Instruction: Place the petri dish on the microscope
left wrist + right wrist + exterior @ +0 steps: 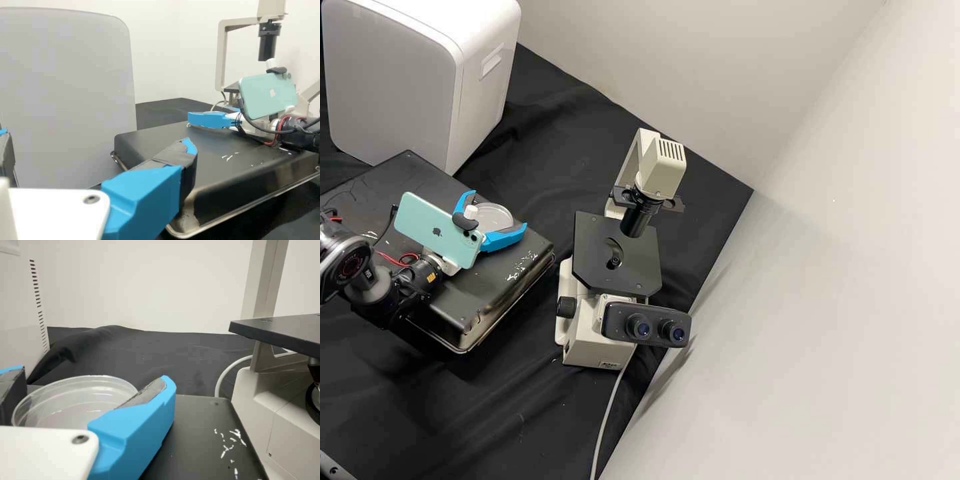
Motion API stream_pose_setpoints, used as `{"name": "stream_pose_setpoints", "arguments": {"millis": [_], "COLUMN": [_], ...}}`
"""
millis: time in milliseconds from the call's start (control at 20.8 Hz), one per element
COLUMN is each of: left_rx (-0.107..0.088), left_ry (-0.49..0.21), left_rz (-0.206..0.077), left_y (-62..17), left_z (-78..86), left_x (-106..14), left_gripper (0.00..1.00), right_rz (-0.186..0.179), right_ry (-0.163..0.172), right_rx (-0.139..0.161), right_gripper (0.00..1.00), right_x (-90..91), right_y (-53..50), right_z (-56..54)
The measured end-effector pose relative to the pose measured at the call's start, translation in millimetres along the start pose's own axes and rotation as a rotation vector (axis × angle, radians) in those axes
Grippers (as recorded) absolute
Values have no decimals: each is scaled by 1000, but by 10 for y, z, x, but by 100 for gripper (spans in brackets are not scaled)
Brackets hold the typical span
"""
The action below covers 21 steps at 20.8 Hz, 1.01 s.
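Note:
The clear petri dish [491, 217] [75, 400] lies on a black tray [487, 287], left of the microscope [593, 340]. My right gripper [495, 215] [95, 380] comes in from the left and is shut on the dish, one blue finger [145, 410] against each side of the rim. The dish still rests flat on the tray. The microscope's black stage [593, 240] stands bare under the lens tube [635, 217]. My left gripper [95, 140] hangs open and empty just off the tray's [235, 165] edge, looking across at the right gripper [212, 119].
A white box-shaped machine [407, 73] [65, 90] stands at the back left. A mint phone [437, 230] rides on the right arm's wrist. The microscope's cable [607, 420] trails off the front. The black cloth ends at a pale surface [820, 300] on the right.

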<state>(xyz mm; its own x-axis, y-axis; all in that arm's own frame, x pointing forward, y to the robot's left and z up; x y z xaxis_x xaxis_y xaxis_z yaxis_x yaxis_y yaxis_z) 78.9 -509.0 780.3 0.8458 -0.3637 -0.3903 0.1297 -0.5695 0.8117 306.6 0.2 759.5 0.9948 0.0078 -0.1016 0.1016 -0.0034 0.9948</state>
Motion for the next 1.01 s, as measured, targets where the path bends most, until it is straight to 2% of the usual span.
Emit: {"name": "stream_pose_setpoints", "arguments": {"millis": [144,432,624,672,720,815,1007], "left_rx": [0,0,0,0,0,0,10], "left_ry": [0,0,0,0,0,0,1], "left_rz": [0,0,0,0,0,0,-4], "left_y": [0,0,0,0,0,0,-8], "left_z": [0,0,0,0,0,0,8], "left_x": [0,0,0,0,0,0,5], "left_gripper": [100,100,100,100,100,100,100], "right_rz": [11,81,133,142,150,161,162], "right_ry": [5,6,25,30,35,38,52], "right_rx": [0,14,18,27,35,35,33], "right_gripper": [0,0,0,0,0,0,0], "right_x": [-5,-64,-116,-135,-143,-154,-173], "right_y": [33,282,447,476,498,530,577], "right_z": [-16,-59,-117,-127,-140,-148,-168]}}
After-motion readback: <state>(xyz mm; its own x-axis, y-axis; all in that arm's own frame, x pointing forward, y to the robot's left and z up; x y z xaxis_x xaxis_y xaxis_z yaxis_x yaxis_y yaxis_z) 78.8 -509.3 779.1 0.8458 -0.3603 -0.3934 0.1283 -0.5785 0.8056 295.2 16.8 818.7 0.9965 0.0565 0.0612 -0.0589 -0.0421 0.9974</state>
